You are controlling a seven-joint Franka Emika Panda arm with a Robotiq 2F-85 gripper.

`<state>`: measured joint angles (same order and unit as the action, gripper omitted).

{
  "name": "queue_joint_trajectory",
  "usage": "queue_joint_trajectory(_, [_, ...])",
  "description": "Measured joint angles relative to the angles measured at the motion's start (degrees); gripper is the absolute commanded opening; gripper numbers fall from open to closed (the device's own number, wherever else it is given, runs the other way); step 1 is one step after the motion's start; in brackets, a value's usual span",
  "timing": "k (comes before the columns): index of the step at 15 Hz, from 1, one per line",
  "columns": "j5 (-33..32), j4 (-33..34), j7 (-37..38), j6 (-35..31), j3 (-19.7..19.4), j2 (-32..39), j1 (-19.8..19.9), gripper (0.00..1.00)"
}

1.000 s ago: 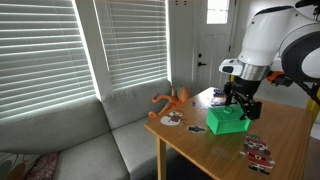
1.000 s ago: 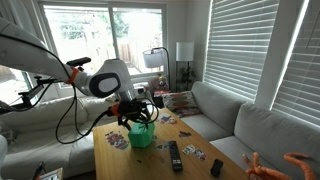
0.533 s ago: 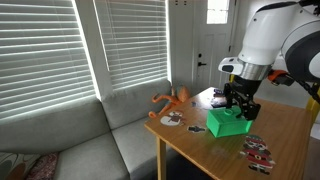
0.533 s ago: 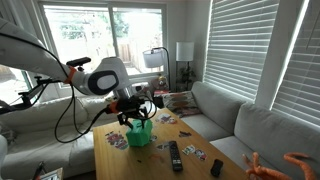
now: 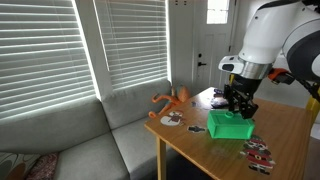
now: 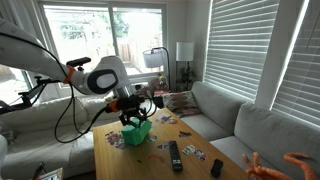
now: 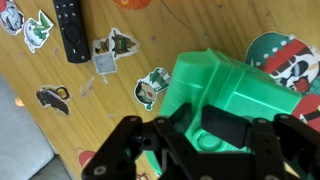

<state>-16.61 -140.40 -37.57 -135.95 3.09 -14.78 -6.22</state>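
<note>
The gripper (image 5: 238,108) is closing at the top of the green plastic bin (image 5: 228,126), which sits flat on the table; it is probably light, stiff and somewhat slippery

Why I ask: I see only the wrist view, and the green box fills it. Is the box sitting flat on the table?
Observer: Yes. In an exterior view the green box sits flat on the table under the gripper.
Operator: Anything out by the table's edge?
Observer: Yes. An orange toy sits by the corner nearest the sofa. I can't tell whether it rests on the table.
</note>
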Motion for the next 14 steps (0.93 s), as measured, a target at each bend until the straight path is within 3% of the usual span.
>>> queue_joint_trajectory(9, [-0.5, -0.4, 0.7, 0.8, 0.2, 0.0, 0.0, 0.0])
queue_joint_trajectory(10, [-0.5, -0.3, 1.0, 0.8, 0.2, -0.1, 0.0, 0.25])
queue_joint_trajectory(12, [-0.5, -0.3, 2.0, 1.5, 0.3, -0.8, 0.0, 0.32])
queue_joint_trajectory(14, [-0.4, -0.1, 3.7, 2.3, 0.5, -2.3, -0.1, 0.46])
